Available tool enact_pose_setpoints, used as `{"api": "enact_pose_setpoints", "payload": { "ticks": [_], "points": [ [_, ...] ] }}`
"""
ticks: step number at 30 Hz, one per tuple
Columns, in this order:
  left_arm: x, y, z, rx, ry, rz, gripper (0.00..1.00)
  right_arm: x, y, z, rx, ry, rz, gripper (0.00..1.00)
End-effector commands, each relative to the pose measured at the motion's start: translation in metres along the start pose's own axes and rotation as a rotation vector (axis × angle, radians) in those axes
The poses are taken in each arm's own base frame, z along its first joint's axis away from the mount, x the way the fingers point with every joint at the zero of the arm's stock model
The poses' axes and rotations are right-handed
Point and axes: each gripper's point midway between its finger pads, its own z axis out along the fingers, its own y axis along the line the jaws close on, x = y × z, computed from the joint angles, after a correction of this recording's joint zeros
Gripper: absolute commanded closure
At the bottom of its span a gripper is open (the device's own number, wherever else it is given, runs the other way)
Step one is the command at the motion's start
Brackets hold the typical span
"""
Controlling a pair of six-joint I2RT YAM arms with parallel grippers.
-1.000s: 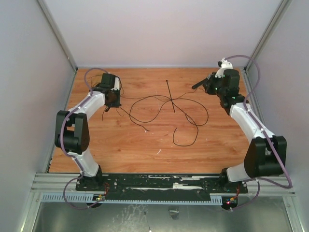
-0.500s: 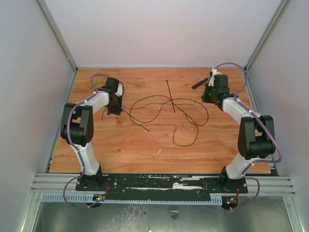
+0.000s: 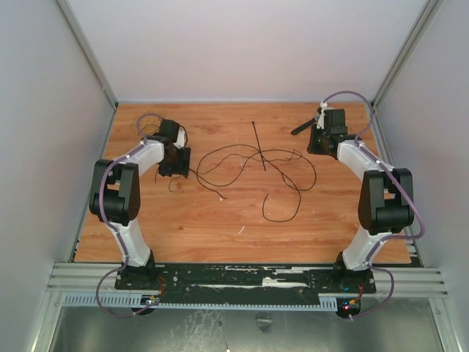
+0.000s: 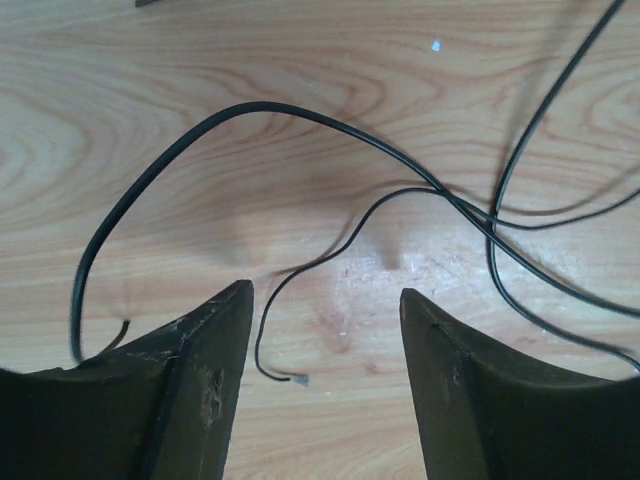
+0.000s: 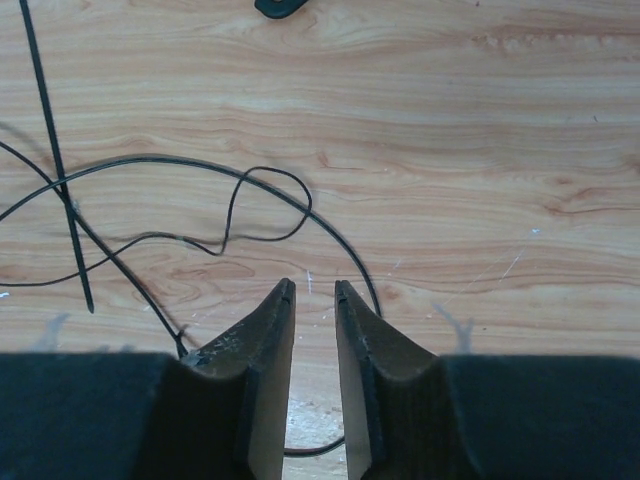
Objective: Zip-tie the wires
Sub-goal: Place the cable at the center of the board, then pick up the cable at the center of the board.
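The wires lie in loose dark loops across the middle of the wooden table. The zip tie, a straight black strip, lies over their far part. My left gripper hangs at the loops' left end. In the left wrist view it is open wide, with a bare wire end on the wood between its fingers and a wire arc ahead. My right gripper is at the loops' right side. Its jaws stand a narrow gap apart, empty, facing the wires and zip tie.
A dark-handled tool lies at the far right of the table, just behind my right gripper, and its tip shows at the top of the right wrist view. Grey walls close the table on three sides.
Both grippers were shut and have opened, the left wide, the right a little. Both arms have drawn in and their grippers have come down towards the ends of the wire loops.
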Motion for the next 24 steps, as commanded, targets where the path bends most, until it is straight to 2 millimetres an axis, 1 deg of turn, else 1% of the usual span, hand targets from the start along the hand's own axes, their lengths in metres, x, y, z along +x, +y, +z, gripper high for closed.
{"api": "enact_pose_setpoints", "payload": {
  "ticks": [1,3,5,6,7,10,11,12,15,17,18,22,24],
  "points": [
    [-0.009,0.003,-0.026,0.007,-0.05,0.014,0.32,0.004,-0.018,0.005,0.07,0.061,-0.052,0.76],
    [-0.012,0.003,-0.033,0.014,-0.059,0.015,0.3,0.007,-0.028,0.006,0.104,0.079,-0.051,0.75],
    [-0.019,0.0,-0.042,0.055,-0.098,-0.003,0.27,0.007,-0.029,0.005,0.098,0.077,-0.044,0.75],
    [-0.025,-0.002,-0.047,0.076,-0.123,-0.02,0.24,0.004,-0.026,0.003,0.086,0.065,-0.04,0.75],
    [-0.031,-0.003,-0.053,0.098,-0.153,-0.034,0.2,0.001,-0.023,0.001,0.071,0.053,-0.036,0.74],
    [-0.056,-0.004,-0.077,0.132,-0.254,-0.074,0.08,-0.012,-0.015,-0.01,0.038,0.005,-0.031,0.72],
    [-0.065,-0.004,-0.086,0.138,-0.29,-0.084,0.04,-0.017,-0.014,-0.015,0.037,-0.012,-0.03,0.7],
    [-0.075,-0.004,-0.097,0.143,-0.33,-0.091,0.02,-0.022,-0.013,-0.019,0.037,-0.03,-0.032,0.67],
    [-0.102,0.003,-0.126,0.142,-0.445,-0.124,0.02,-0.038,-0.009,-0.035,0.032,-0.101,-0.031,0.61],
    [-0.119,0.016,-0.14,0.123,-0.506,-0.164,0.02,-0.044,-0.008,-0.043,0.027,-0.134,-0.03,0.58],
    [-0.127,0.025,-0.146,0.115,-0.534,-0.189,0.02,-0.046,-0.006,-0.048,0.023,-0.149,-0.032,0.57],
    [-0.153,0.061,-0.149,0.088,-0.59,-0.284,0.02,-0.055,-0.004,-0.062,0.012,-0.205,-0.039,0.53],
    [-0.165,0.08,-0.142,0.044,-0.593,-0.311,0.02,-0.058,0.0,-0.067,-0.005,-0.23,-0.04,0.53]
  ]
}}
